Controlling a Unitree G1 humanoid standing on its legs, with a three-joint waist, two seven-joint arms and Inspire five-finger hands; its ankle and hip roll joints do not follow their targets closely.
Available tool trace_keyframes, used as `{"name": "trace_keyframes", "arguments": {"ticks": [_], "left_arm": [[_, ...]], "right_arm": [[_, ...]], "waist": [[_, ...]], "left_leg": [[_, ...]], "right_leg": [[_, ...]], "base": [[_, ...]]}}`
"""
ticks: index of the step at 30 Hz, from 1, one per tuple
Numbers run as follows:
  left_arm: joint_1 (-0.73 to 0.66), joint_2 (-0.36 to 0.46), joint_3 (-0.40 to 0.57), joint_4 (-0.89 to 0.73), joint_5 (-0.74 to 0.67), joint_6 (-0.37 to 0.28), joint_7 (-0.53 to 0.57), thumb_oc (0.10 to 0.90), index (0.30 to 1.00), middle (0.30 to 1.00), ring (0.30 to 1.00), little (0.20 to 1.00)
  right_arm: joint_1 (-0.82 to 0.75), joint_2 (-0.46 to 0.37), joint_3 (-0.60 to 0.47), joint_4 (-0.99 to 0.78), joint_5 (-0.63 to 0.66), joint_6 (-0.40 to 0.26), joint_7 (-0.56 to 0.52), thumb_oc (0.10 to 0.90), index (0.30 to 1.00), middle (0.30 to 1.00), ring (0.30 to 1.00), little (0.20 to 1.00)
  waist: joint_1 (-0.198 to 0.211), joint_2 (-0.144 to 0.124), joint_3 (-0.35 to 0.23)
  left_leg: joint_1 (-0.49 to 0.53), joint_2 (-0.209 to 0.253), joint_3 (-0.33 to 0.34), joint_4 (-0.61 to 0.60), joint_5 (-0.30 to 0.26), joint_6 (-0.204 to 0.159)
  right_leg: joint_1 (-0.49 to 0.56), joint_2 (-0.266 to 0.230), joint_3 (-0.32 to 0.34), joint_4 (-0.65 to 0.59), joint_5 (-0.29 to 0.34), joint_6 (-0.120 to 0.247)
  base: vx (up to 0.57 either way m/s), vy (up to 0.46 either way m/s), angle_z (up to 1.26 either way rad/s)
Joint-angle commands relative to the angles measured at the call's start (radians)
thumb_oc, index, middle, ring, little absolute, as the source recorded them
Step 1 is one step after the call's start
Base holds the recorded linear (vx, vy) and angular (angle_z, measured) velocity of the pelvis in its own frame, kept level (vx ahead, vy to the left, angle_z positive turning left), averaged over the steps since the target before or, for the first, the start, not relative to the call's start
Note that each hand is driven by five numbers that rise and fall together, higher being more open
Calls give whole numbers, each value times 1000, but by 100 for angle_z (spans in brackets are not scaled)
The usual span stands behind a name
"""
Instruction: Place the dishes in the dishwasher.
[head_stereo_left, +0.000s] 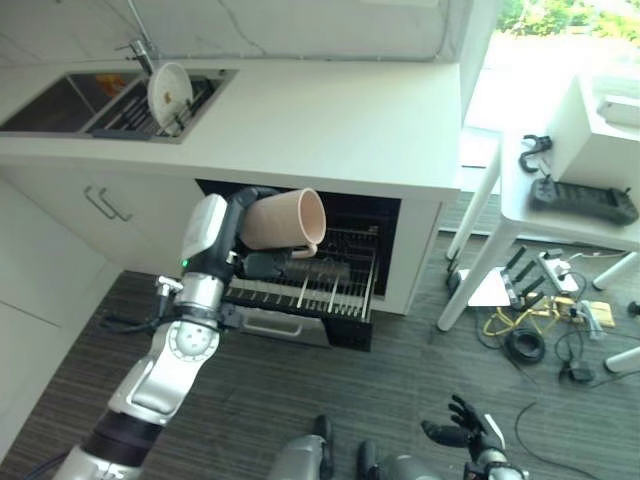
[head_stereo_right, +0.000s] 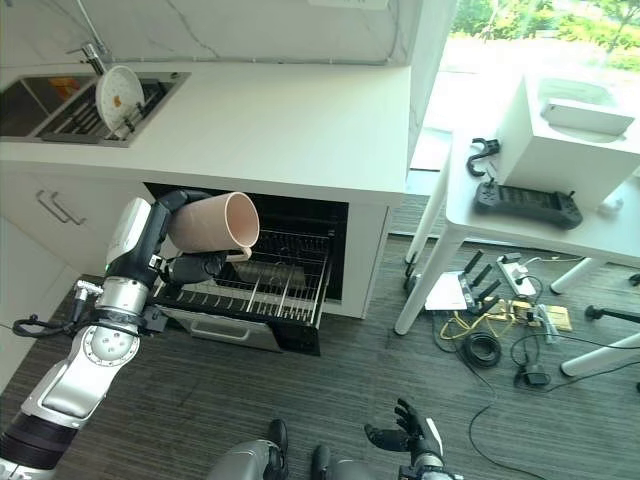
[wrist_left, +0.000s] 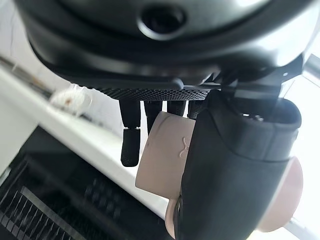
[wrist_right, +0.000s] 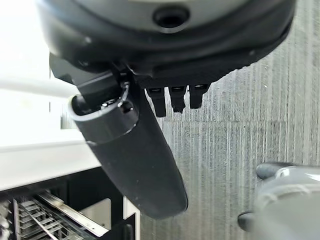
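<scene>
Cup (head_stereo_left: 285, 220) gripped in left hand (head_stereo_left: 255, 262); above dishwasher rack (head_stereo_left: 330, 285)

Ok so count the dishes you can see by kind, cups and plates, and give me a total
Cups: 1, the beige cup in the left hand, over the dishwasher rack.
Plates: 1, the white plate standing in the sink.
Total: 2.

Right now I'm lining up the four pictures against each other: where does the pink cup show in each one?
Left eye view: pink cup left of centre, held on its side by the left hand above the pulled-out dishwasher rack.
Right eye view: same cup, further left.
Left wrist view: cup low centre, between thumb and fingers.
Right wrist view: no cup.
Shared landmark: the rack.
</scene>
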Motion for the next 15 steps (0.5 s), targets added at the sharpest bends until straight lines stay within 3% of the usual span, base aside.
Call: {"name": "trace_keyframes", "arguments": {"ticks": [1,5,6,7,8,9,11,15], "left_arm": [[-89,42,82,-39,-29,-105,38,400,300,300,300,300],[-66,49,100,-33,-42,-117,40,400,300,300,300,300],[-48,50,119,-36,-42,-131,38,400,300,300,300,300],[-36,54,134,-46,-38,-132,33,400,300,300,300,300],[-42,60,131,-46,-41,-124,31,400,300,300,300,300],[-48,54,129,-47,-38,-107,21,400,300,300,300,300],[-46,39,128,-55,-28,-94,22,400,300,300,300,300],[-24,44,145,-54,-23,-101,49,400,300,300,300,300]], "right_arm": [[-6,-30,-10,-110,23,-129,-62,800,900,900,900,900],[1,-49,-50,-185,17,-151,-62,800,900,900,900,900],[-1,-53,-66,-253,8,-138,-71,800,900,900,900,900],[-11,-54,-77,-323,-4,-132,-76,800,900,900,900,900],[-16,-57,-78,-351,-11,-126,-81,800,900,900,900,900],[-32,-59,-81,-376,4,-124,-76,800,900,900,900,900],[-43,-56,-86,-394,11,-129,-62,800,900,900,900,900],[-32,-62,-75,-475,-20,-107,-41,800,900,900,900,900]], "waist": [[-13,-7,-105],[-15,-12,-110],[-10,-13,-113],[-20,3,-103],[-29,8,-80],[-30,5,-65],[-27,-2,-65],[-46,-37,-72]], "left_leg": [[21,-24,7,-28,-18,-9],[48,-32,15,-28,-35,3],[57,-32,34,-28,-44,18],[74,-39,19,-28,-55,49],[92,-48,0,-28,-59,65],[93,-57,-28,-28,-57,67],[97,-58,-36,-28,-60,50],[127,-53,-9,-28,-64,42]], "right_leg": [[11,-107,72,-50,73,161],[22,-119,58,-50,81,167],[42,-122,28,-50,85,168],[65,-89,35,-50,197,190],[19,-81,67,56,232,207],[-25,-79,85,86,239,203],[-13,-88,63,-50,204,189],[-51,-88,141,-50,152,176]], "base": [[56,138,-11],[40,120,-16],[74,176,-17],[71,204,-9],[92,110,1],[77,-32,13],[101,-140,22],[44,-258,6]]}}
